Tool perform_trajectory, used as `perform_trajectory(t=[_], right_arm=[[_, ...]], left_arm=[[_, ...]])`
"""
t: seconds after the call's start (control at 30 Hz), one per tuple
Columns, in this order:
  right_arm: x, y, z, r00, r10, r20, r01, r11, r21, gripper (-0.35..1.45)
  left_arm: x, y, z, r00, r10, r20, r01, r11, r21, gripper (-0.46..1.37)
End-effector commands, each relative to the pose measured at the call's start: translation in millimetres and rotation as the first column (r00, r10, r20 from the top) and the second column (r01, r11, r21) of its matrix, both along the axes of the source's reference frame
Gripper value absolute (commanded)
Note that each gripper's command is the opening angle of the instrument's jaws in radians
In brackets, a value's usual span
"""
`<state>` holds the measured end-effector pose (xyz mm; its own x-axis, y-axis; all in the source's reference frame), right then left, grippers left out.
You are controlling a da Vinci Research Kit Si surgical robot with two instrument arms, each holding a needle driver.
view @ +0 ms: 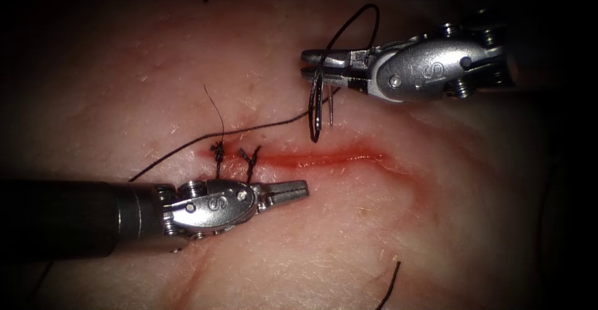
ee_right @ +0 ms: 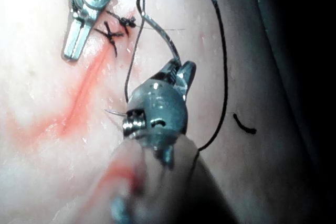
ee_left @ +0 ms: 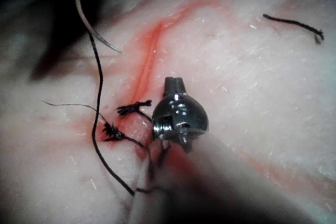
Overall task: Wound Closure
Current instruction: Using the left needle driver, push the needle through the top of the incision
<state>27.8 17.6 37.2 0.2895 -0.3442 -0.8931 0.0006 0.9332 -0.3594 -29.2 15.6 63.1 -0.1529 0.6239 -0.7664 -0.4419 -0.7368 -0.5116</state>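
1. The tissue [view: 349,241] spreads pale across the endoscope view, with the cut [view: 330,158] running along its middle as a red line, wet with red fluid [view: 293,159].
2. The right arm's tool [view: 314,65] reaches in above the cut; its jaws are clamped together on the needle [view: 316,108], gripping it near the thread end of its curve.
3. The left arm's tool [view: 293,190] lies just below the cut (close to the stitches), jaws together and holding nothing.
4. The needle hangs down from the right tool's jaws, its curve pointing toward the cut; its tip sits just above the tissue, and I cannot tell whether it touches. It is not in the tissue.
5. The thread [view: 355,20] loops up over the right tool, then trails left across the tissue, passing above the stitches.
6. Two knotted stitches [view: 218,153] cross the cut's left end, side by side.
7. Cut ends of thread [view: 391,282] lie loose near the tissue's edges.
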Motion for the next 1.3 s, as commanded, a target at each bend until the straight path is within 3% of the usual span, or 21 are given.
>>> perform_trajectory(t=[0.03, 0.5, 0.8, 0.93, 1.3], right_arm=[[0.2, 0.1, 0.0, 1.0, 0.009, -0.001, -0.009, 1.0, -0.002, -0.35], [2.6, 2.4, -0.2, 1.0, -0.007, -0.014, 0.007, 1.0, -0.01, -0.35], [3.3, 1.3, 1.2, 0.999, -0.014, -0.029, 0.014, 1.0, -0.023, -0.35], [3.2, 1.1, 1.1, 0.999, -0.015, -0.03, 0.014, 1.0, -0.024, -0.35], [3.9, 0.9, 1.1, 0.999, -0.007, -0.032, 0.006, 1.0, -0.027, -0.35]], left_arm=[[0.2, 0.0, -0.1, 1.0, 0.006, 0.005, -0.006, 1.0, 0.0, -0.35], [0.2, -0.1, -0.7, 1.0, 0.006, 0.005, -0.006, 1.0, 0.003, -0.35], [-0.3, -0.8, -2.0, 1.0, 0.01, 0.005, -0.01, 1.0, 0.0, -0.35], [0.1, -1.1, -2.0, 0.998, 0.02, -0.063, -0.022, 0.999, -0.03, -0.35], [0.3, -1.3, -1.0, 0.994, 0.007, -0.111, -0.011, 0.999, -0.036, -0.35]])
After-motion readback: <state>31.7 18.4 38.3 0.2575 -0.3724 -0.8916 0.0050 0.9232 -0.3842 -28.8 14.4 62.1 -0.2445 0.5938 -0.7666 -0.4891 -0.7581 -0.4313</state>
